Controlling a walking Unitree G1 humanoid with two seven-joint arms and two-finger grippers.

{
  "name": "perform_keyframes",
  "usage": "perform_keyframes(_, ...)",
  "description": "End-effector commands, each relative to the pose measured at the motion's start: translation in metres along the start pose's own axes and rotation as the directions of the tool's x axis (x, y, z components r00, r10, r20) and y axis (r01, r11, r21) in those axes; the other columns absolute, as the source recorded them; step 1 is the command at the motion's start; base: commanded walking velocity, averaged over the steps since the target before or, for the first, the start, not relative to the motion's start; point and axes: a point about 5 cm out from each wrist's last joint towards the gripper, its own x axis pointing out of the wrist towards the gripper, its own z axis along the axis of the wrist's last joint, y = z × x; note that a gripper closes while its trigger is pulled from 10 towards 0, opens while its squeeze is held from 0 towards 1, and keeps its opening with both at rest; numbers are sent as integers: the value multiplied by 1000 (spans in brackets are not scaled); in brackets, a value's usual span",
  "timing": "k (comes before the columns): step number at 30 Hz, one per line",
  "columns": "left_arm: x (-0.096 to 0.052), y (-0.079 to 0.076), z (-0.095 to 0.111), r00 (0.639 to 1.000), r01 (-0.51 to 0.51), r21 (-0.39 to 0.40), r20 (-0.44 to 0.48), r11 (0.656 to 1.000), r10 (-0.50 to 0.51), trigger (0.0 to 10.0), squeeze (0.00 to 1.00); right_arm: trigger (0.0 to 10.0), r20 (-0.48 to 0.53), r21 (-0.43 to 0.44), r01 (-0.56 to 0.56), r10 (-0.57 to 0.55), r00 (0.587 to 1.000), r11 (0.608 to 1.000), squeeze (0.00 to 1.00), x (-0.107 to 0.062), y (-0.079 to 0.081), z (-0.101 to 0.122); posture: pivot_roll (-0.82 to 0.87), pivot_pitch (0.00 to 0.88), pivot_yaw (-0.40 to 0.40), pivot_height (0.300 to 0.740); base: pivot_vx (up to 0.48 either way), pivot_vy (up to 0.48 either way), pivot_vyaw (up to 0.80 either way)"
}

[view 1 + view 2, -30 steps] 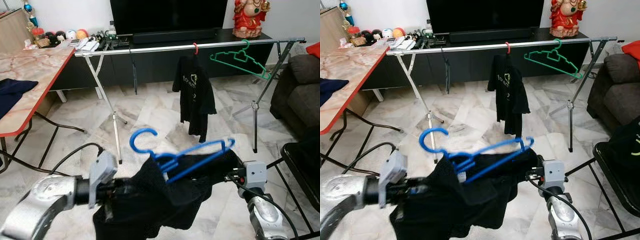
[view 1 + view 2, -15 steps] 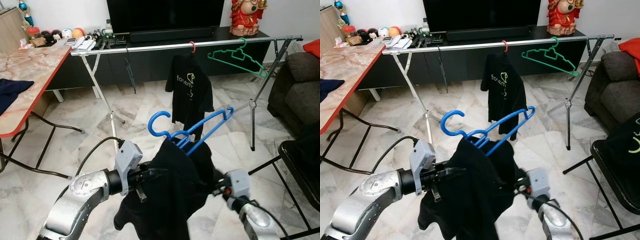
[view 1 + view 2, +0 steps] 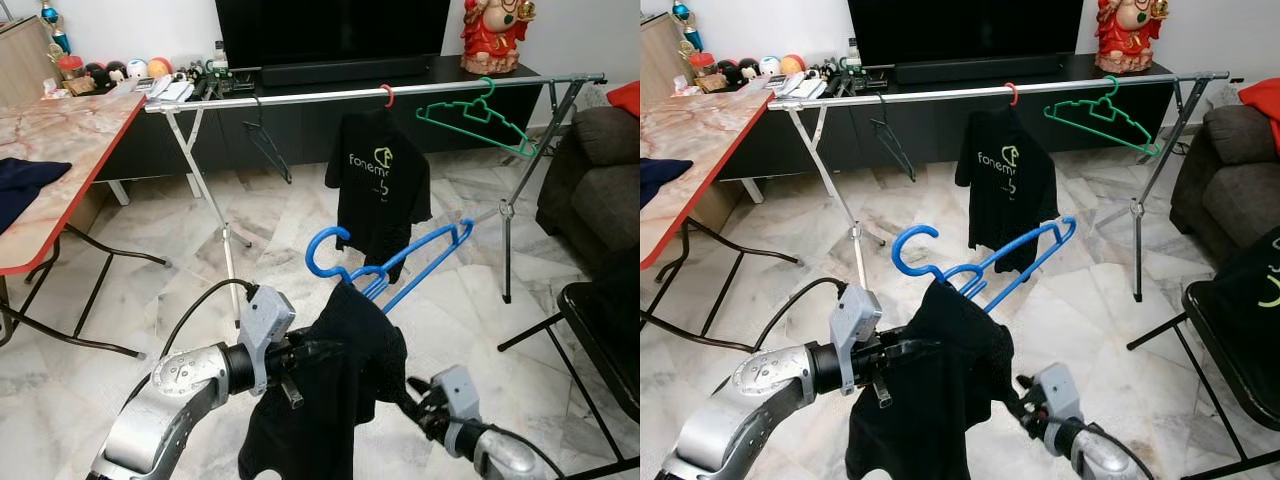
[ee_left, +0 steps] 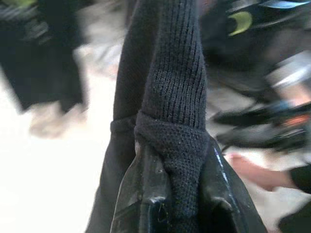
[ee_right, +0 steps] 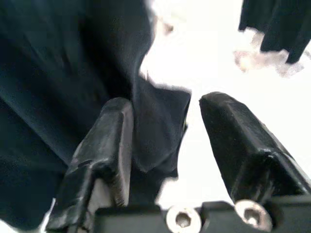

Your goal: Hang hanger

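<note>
The left gripper is pinched tight on a fold of the black knitted garment, the ribbed cloth squeezed between its two glossy black fingers in the left wrist view. In the left eye view that arm reaches in from the lower left toward the centre of the frame, and the garment hangs down from it.

The right gripper stands spread apart, a loose flap of the dark cloth lying between its fingers without being pressed. Its arm sits low, at the lower right of centre in the left eye view.

A second ago the garment was stretched wide between both arms and the blue plastic hanger lay nearly flat on it. Now the right side has dropped away, the cloth has gathered into one hanging bundle under the left gripper, and the hanger has tipped up steeply, its hook at the upper left of the bundle and its long arm rising to the right.

Beyond, the silver metal clothes rail crosses the upper part of the frame, carrying a black printed T-shirt and an empty green hanger. The blue hanger is still well short of the rail, so the hanging itself appears yet to come, with one gripper now carrying the load.
</note>
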Motion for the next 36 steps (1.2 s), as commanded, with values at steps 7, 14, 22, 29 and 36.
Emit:
perform_keyframes(7,3,32,-15,946,-318,-18,-76,948,316,10000,0,10000,44,-11,-138,139,989,990,1000,-8,9,8,38,34,20,740,0,0,0)
perform_keyframes(14,1,24,-27,969,-205,24,-133,978,207,10000,0,10000,39,-122,-203,209,977,972,1000,-17,5,26,35,19,20,740,0,0,0)
perform_keyframes(22,-8,-3,-34,972,152,42,-188,987,-142,10000,0,10000,187,-348,-310,390,902,885,875,-24,5,122,15,7,19,740,0,0,0)
perform_keyframes(29,-14,-11,-39,895,350,100,-329,931,-301,10000,0,10000,-69,-475,-544,587,807,692,0,-27,13,148,6,29,12,740,0,0,0)
perform_keyframes(36,-13,-17,-26,769,569,198,-472,798,-431,10000,0,10000,-540,-354,-829,629,559,433,647,-33,16,113,28,30,1,740,0,0,0)
